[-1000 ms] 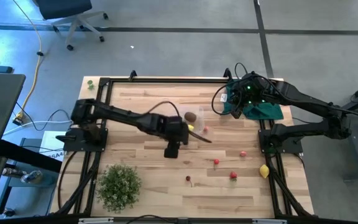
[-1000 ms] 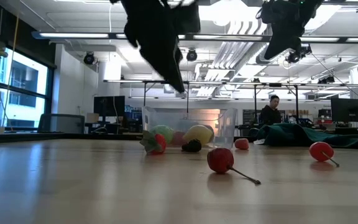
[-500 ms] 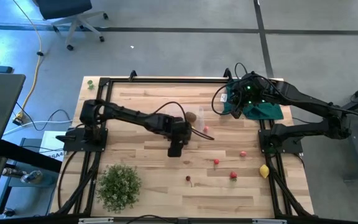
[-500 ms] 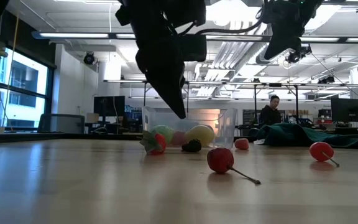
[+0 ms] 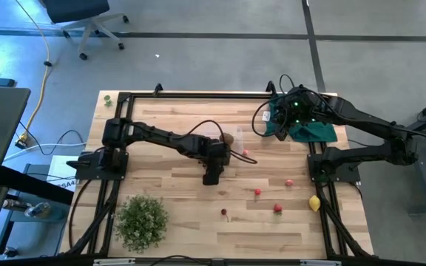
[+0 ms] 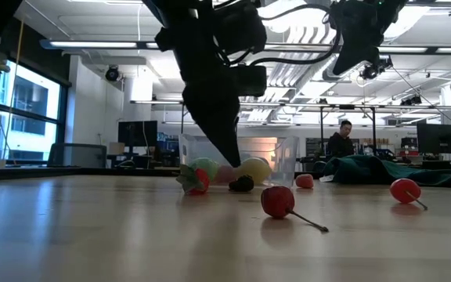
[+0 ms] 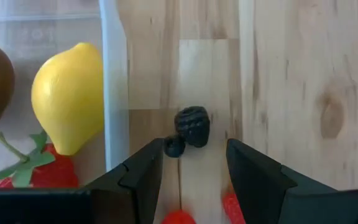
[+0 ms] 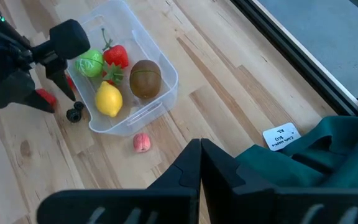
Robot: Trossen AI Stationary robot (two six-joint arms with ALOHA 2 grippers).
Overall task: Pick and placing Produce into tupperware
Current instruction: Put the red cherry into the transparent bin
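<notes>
Tupperware [image 8: 146, 102] on wooden table [image 5: 176, 207]

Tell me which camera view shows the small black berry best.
The left wrist view: the black berry lies large between the open left tool fingers, beside the tupperware. The right wrist view shows it small; the low view, dark; the high view hides it.

Your tupperware [image 8: 166, 84] is a clear shallow tub with rounded corners, upper left in the right wrist view. Inside it you have a brown kiwi [image 8: 145, 78], a yellow lemon [image 8: 108, 99], a green ball [image 8: 90, 63] and a red strawberry [image 8: 116, 56]. Just outside its wall lie a dark blackberry [image 7: 192, 125] and a pink piece [image 8: 142, 142]. Right of centre in the high view, small red fruits [image 5: 257, 192] lie scattered, with a second lemon [image 5: 314, 202] at the table's right edge.
</notes>
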